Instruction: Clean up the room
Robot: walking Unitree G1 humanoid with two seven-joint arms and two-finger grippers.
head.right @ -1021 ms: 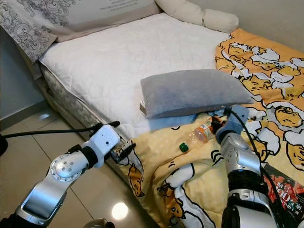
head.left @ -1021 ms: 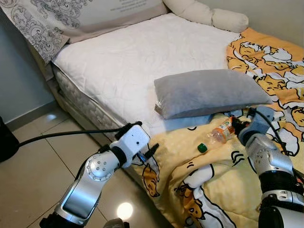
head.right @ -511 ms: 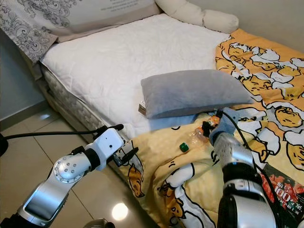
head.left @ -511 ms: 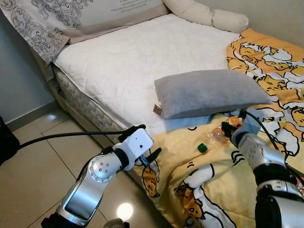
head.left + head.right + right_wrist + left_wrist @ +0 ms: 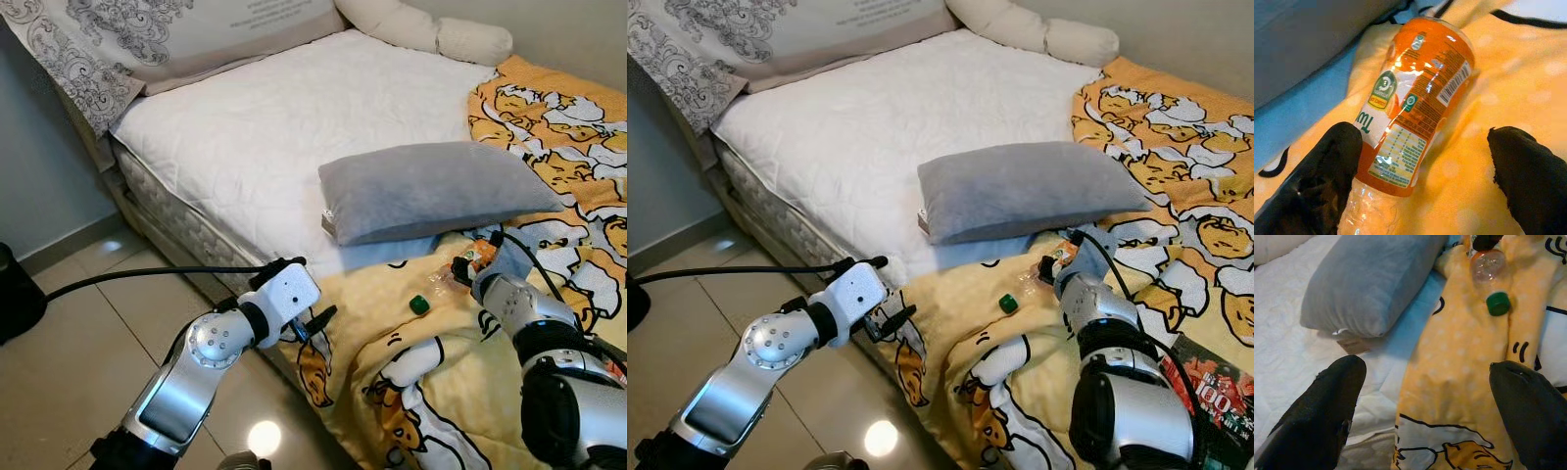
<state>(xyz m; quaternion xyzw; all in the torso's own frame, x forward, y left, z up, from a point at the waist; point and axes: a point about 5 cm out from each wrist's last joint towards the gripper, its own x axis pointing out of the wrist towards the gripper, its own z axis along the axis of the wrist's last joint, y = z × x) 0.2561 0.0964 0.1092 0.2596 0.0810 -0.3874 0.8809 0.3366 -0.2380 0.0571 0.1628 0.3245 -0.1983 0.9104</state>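
Observation:
A clear plastic bottle [image 5: 1418,98] with an orange label and a green cap [image 5: 418,305] lies on its side on the yellow cartoon blanket [image 5: 392,392], just in front of the grey pillow [image 5: 431,191]. My right gripper [image 5: 1425,166] is open over the bottle's lower body. One finger [image 5: 1322,181] is against the bottle's side, and the other [image 5: 1530,171] stands apart from it over the blanket. In the eye views this gripper [image 5: 468,270] hides the bottle's far end. My left gripper [image 5: 1425,416] hangs open and empty off the bed's front edge, pointing toward the pillow and bottle.
The white mattress [image 5: 274,127] stretches back to patterned pillows [image 5: 147,29] at the head. A black cable [image 5: 137,277] runs to my left arm over the tiled floor [image 5: 78,362]. A dark object [image 5: 15,294] stands at far left. A magazine [image 5: 1220,401] lies at the blanket's right.
My right gripper has come down over the bottle's labelled end. The left arm has crept slightly right. The bottle's cap stays where it was.

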